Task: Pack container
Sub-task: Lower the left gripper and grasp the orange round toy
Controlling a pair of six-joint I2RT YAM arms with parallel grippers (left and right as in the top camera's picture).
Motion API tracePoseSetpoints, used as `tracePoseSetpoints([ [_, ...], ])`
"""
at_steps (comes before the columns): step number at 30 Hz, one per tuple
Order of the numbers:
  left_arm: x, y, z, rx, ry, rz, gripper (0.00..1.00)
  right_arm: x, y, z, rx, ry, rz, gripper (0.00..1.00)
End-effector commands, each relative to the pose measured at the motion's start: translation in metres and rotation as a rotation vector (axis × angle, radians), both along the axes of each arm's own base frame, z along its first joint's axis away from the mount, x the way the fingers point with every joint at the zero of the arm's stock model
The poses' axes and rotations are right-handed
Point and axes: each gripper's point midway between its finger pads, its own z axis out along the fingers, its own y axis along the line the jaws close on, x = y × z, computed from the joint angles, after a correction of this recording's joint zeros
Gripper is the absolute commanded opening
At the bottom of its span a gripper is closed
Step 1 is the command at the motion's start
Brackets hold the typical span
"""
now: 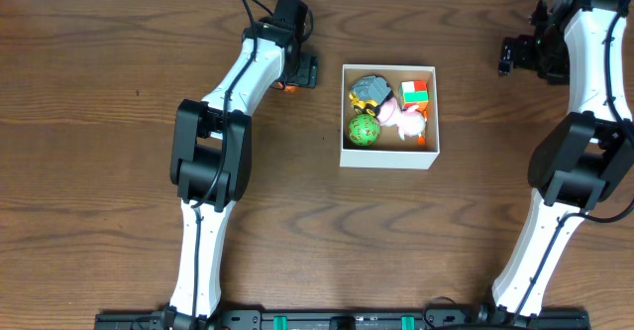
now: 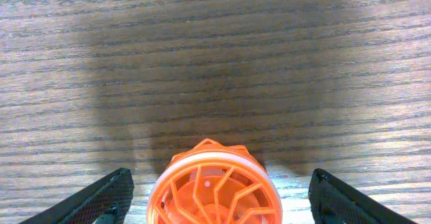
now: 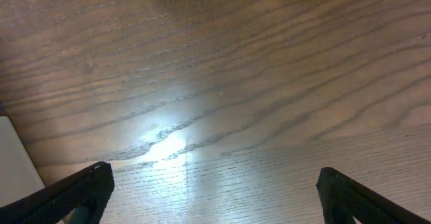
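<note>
Wooden table (image 1: 99,122), seen from above. Just right of centre, the container (image 1: 388,160): square, shallow, white-walled, flat on the wood. Inside, packed close together: a grey-and-yellow toy (image 1: 370,91) in the far left corner, a red, white and green cube (image 1: 415,94) in the far right corner, a green ball (image 1: 364,129) near left, and a pink toy (image 1: 404,120) across the middle, touching the cube.

Left of the container, near its far left corner but apart from it, the left gripper (image 1: 294,78), pointed down at the table. Right under it, an orange toy (image 1: 288,87) (round and latticed, like a caged ball) resting on the wood. From the left wrist view: that toy between the two black left fingers (image 2: 94,200), with a strip of table showing on either side of it, wider on the right. Jaws spread wide, straddling the toy without contact, nothing held.

At the far right of the table, well apart from the container, the right gripper (image 1: 513,55). From the right wrist view: right fingers (image 3: 74,194) set wide apart, only wood grain and a bright glare between them, nothing gripped. At the left edge of that view, a pale flat corner (image 3: 13,160); impossible to tell what.
</note>
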Motion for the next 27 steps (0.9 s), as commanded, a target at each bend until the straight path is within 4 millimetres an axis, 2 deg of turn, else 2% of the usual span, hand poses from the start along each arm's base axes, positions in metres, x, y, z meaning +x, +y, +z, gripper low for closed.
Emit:
tracePoseSetpoints([
  [1,-0.0008,0.0014,-0.0101,0.01,0.015,-0.007,0.84,-0.0008,-0.0032,0.0044,0.0,-0.01,-0.02,0.99],
  [4,-0.0008,0.0015,-0.0101,0.01,0.015,-0.007,0.77,-0.0009,-0.0031,0.0044,0.0,-0.01,-0.02,0.99],
  [10,-0.0007,0.0017,-0.01,0.011,0.015,-0.007,0.7,-0.0009,-0.0032,0.0044,0.0,-0.01,-0.02,0.99],
  [13,-0.0004,0.0027,-0.01,0.016,0.013,-0.005,0.62,-0.0009,-0.0032,0.0044,0.0,-0.01,-0.02,0.99],
  [27,0.0002,0.0024,-0.0098,0.016,0.01,-0.005,0.54,-0.0008,-0.0032,0.0044,0.0,-0.01,-0.02,0.99],
])
